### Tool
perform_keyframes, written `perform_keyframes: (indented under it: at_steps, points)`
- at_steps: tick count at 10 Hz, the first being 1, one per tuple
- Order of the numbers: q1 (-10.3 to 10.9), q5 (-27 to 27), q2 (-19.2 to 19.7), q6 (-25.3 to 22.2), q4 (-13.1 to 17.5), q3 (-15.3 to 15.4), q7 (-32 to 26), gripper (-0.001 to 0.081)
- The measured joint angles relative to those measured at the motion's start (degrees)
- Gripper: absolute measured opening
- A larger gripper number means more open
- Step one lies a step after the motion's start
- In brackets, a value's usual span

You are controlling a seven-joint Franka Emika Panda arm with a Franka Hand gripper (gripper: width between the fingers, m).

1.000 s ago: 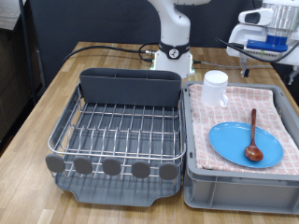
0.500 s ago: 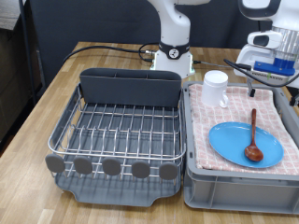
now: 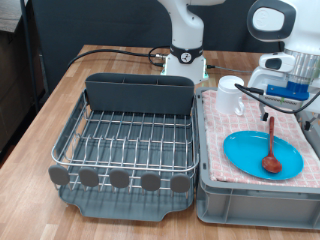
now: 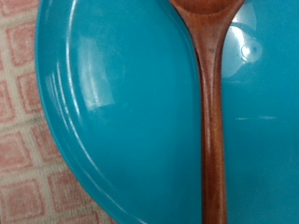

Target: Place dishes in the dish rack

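An oval light-blue plate [image 3: 245, 152] lies on the pink checkered cloth in the grey bin at the exterior view's right. A reddish-brown wooden spoon [image 3: 269, 148] lies across it, bowl towards the bottom. A small white mug [image 3: 231, 95] stands at the bin's far left corner. My gripper [image 3: 276, 98] hangs over the bin's far right part, above the spoon's handle end, touching nothing. The wrist view shows the plate [image 4: 112, 103] and spoon handle [image 4: 212, 121] close below, but no fingers. The silver wire dish rack [image 3: 125, 140] with its dark caddy [image 3: 138, 93] holds nothing.
The grey bin [image 3: 250, 198] stands right beside the rack's tray on the wooden table [image 3: 40, 120]. The pink checkered cloth [image 3: 292, 110] lines the bin and shows in the wrist view [image 4: 28, 159]. The robot base [image 3: 185, 60] is behind the rack.
My gripper has moved down in the exterior view, from the top right corner to above the bin and the spoon handle. The dishes have not moved.
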Motion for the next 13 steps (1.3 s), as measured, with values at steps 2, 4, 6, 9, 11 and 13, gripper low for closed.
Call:
perform_keyframes:
  at_steps: [2, 4, 6, 9, 11, 13]
  points:
    - [0.0, -1.2, 1.6, 2.0, -0.3, -1.2, 0.6, 0.0802]
    - [0.1, -3.2, 2.8, 4.2, -0.9, -2.4, 2.4, 0.0802]
    - [0.5, -5.7, 3.6, 5.6, -1.8, -3.5, 5.4, 0.0802]
    - [1.8, -8.8, 4.1, 6.1, -2.2, -5.1, 9.5, 0.0802]
    - [1.8, -8.9, 4.2, 6.1, -2.3, -5.1, 9.6, 0.0729]
    - [1.8, -8.9, 4.2, 6.1, -2.4, -5.2, 9.6, 0.0384]
